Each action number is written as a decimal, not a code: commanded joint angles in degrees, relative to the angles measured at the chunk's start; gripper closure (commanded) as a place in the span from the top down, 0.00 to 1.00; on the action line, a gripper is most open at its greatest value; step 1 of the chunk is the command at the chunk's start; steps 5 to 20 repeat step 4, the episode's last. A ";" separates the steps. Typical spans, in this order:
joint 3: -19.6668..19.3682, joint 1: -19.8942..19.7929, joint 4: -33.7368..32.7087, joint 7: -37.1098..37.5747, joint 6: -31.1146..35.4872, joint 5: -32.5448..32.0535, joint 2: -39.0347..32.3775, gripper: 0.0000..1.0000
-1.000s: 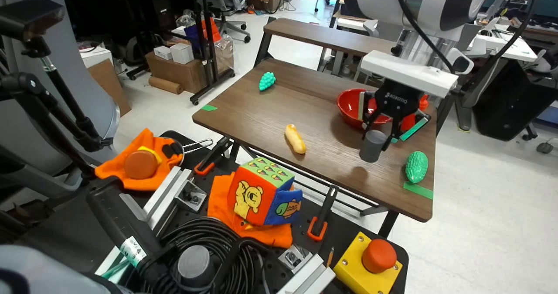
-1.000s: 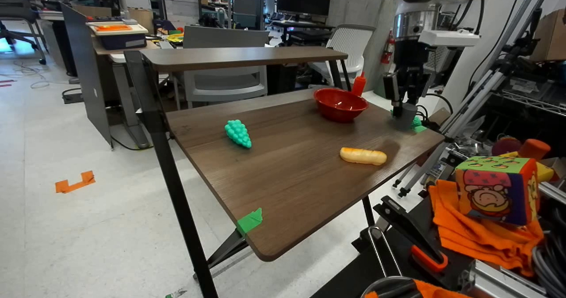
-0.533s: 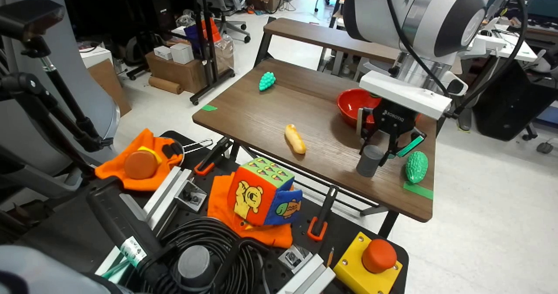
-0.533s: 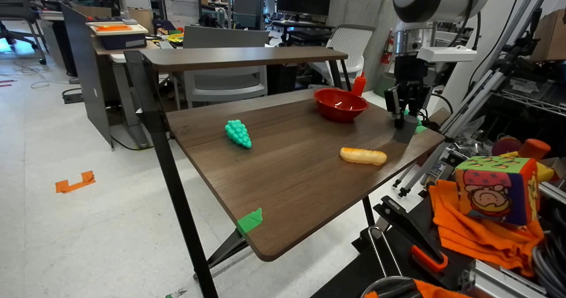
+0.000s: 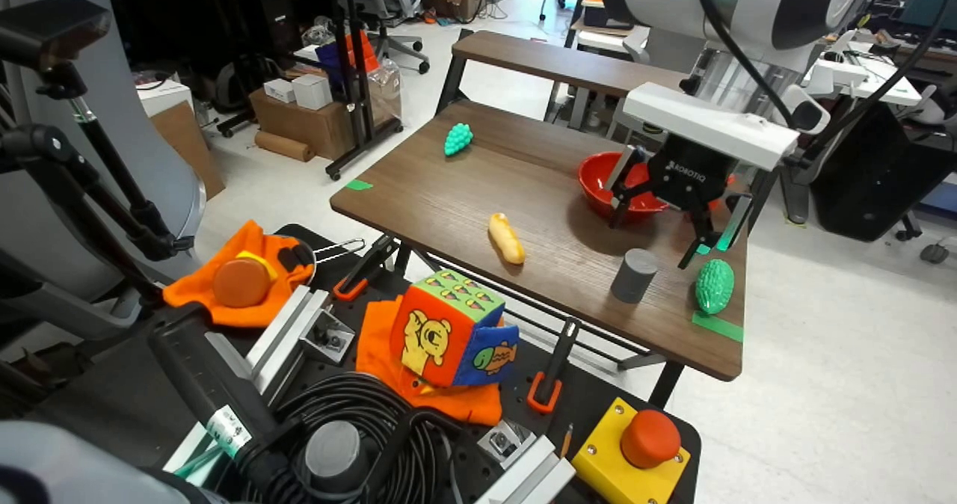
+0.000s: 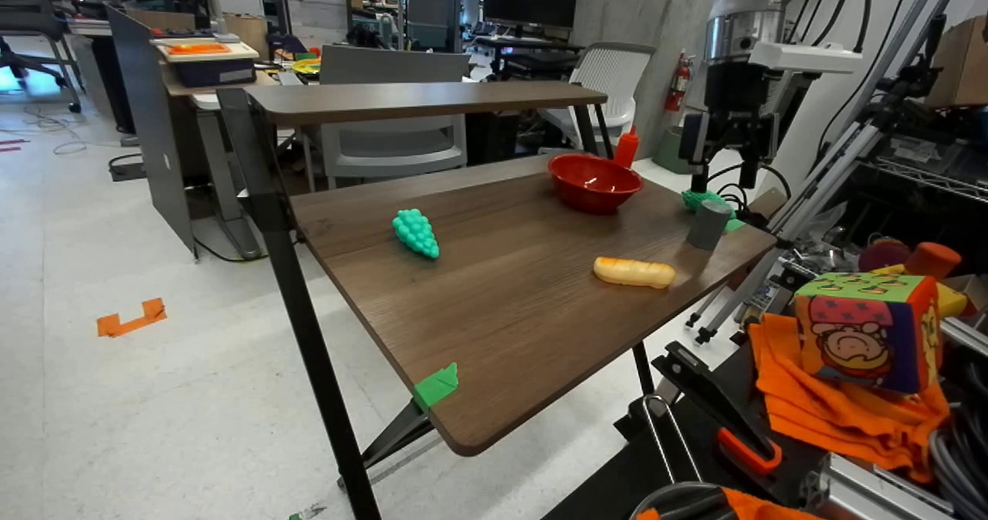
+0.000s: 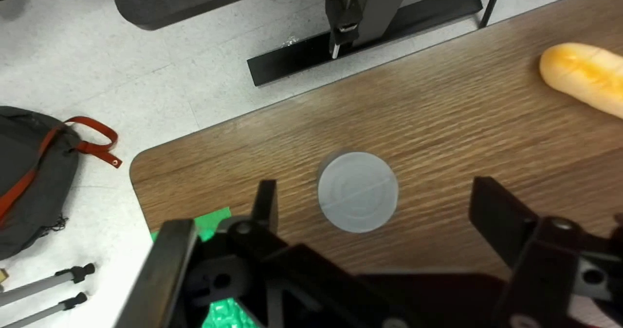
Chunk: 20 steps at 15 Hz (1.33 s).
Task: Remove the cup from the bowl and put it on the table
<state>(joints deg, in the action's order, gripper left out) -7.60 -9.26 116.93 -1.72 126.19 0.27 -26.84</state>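
The grey cup [image 5: 634, 276] stands on the wooden table [image 5: 448, 190], near its front edge, in both exterior views. From above in the wrist view, the cup [image 7: 358, 192] shows a flat round closed face, ringed with faint circles. My gripper [image 5: 649, 244] hangs above and behind it, jaws spread wide and holding nothing. In the wrist view the fingers [image 7: 265, 204] stand to either side of the cup with gaps, not touching it. The red bowl [image 6: 594, 183] sits farther back on the table, with no cup visible in it; my gripper partly covers it in an exterior view.
A green bumpy toy [image 5: 715, 286] lies right of the cup, by the table's corner and green tape. A bread roll [image 6: 634, 272] and teal grapes [image 6: 415, 233] lie elsewhere on the table. Behind the bowl is a red bottle [image 6: 627, 148]. A raised shelf [image 6: 432, 97] runs along the back.
A second ago the gripper held the cup above the table, then lowered it onto the surface. Now the jaws have opened and the gripper has risen away, leaving the cup standing.
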 commanded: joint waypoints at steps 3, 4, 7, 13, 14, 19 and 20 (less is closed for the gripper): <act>0.08 -0.17 1.33 0.02 -0.58 -0.01 1.99 1.00; 0.08 -0.17 1.50 0.02 -0.57 0.00 1.98 1.00; 0.08 -0.17 1.50 0.02 -0.57 0.00 1.98 1.00; 0.08 -0.17 1.50 0.02 -0.57 0.00 1.98 1.00; 0.08 -0.17 1.50 0.02 -0.57 0.00 1.98 1.00; 0.08 -0.17 1.50 0.02 -0.57 0.00 1.98 1.00; 0.08 -0.17 1.50 0.02 -0.57 0.00 1.98 1.00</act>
